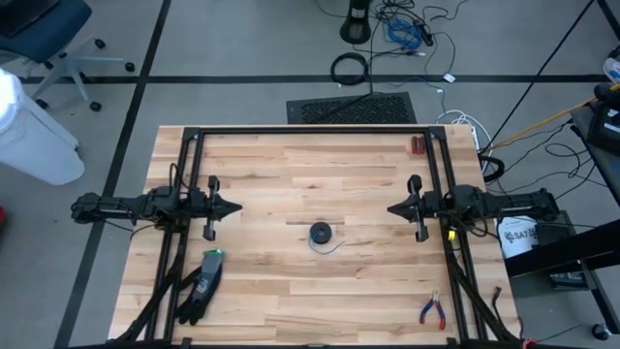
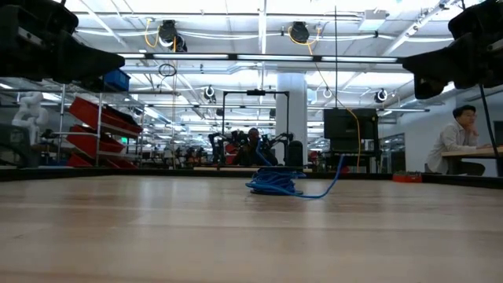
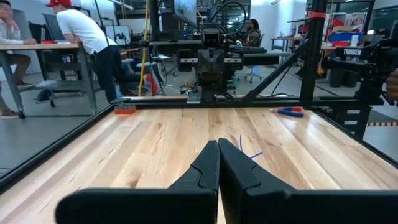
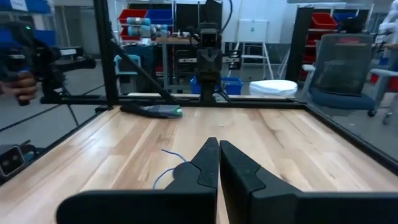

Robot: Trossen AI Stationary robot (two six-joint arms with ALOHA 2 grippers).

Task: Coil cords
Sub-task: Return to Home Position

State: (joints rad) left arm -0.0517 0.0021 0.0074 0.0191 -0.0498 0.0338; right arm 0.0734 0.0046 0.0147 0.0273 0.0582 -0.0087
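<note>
Wire (image 1: 321, 233), thin and blue, wound into a small round bundle with a loose tail, lies at the middle of the light wooden bench (image 1: 291, 160). The left hand (image 1: 235, 206) and the right hand (image 1: 392, 207) hang above the bench on either side of it, well apart from it, each with fingers pressed together.

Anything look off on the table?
Only minor: the blue wire coil at mid-table has a loose tail trailing off it, not tucked in. The left hand and right hand hang shut on either side, clear of it.
</note>
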